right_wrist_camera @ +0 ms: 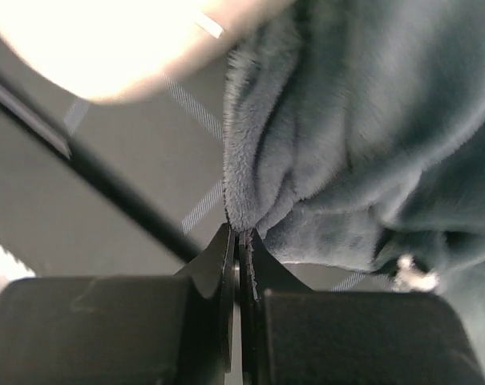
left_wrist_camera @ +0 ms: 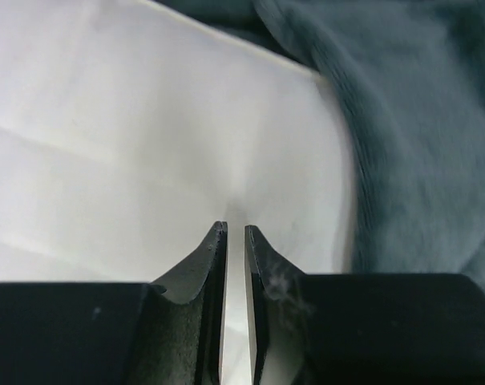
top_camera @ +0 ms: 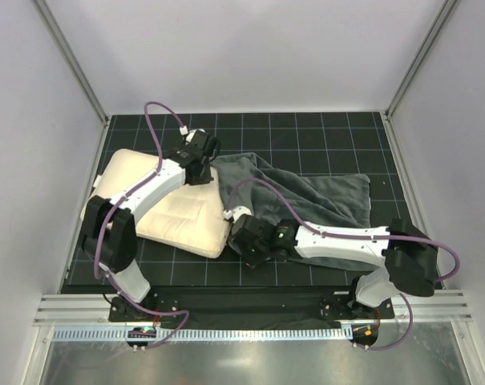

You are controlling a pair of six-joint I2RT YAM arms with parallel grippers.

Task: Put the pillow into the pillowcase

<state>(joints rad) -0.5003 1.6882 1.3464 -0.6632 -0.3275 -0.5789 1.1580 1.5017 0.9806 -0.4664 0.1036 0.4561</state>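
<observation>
The cream pillow lies flat on the left of the mat. The dark grey pillowcase lies crumpled to its right, its left edge against the pillow. My left gripper is at the pillow's far right corner. In the left wrist view it is shut on a fold of the pillow, with the pillowcase beside it. My right gripper is at the pillowcase's near left edge. In the right wrist view it is shut on the plush edge of the pillowcase. The zebra side is hidden.
A black grid mat covers the table. White walls with metal posts close in the left, right and back. An aluminium rail runs along the near edge by the arm bases.
</observation>
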